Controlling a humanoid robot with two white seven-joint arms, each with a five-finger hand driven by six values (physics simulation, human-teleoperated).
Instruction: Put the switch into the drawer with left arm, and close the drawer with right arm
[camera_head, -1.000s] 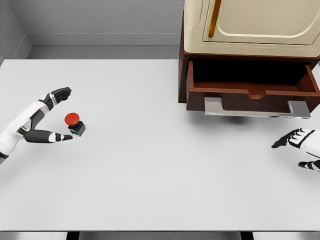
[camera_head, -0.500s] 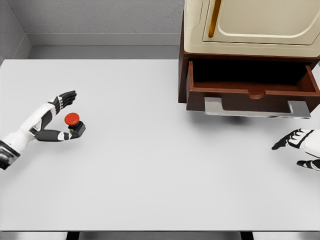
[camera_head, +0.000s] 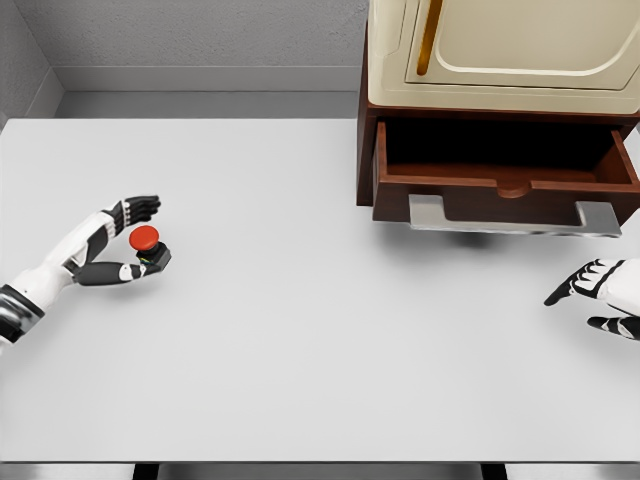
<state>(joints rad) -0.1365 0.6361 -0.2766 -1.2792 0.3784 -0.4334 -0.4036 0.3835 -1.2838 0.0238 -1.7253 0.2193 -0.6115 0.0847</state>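
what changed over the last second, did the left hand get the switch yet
The left hand has moved in around the switch, its fingers coming over the red cap and its thumb against the base. The fingers have not closed, so there is no firm grasp yet. The switch has barely shifted on the table. The right hand and the open drawer are as before.

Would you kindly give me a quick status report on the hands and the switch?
Left hand open around the switch, not gripping. Right hand open, resting at right edge. Drawer open; bare table between switch and drawer.
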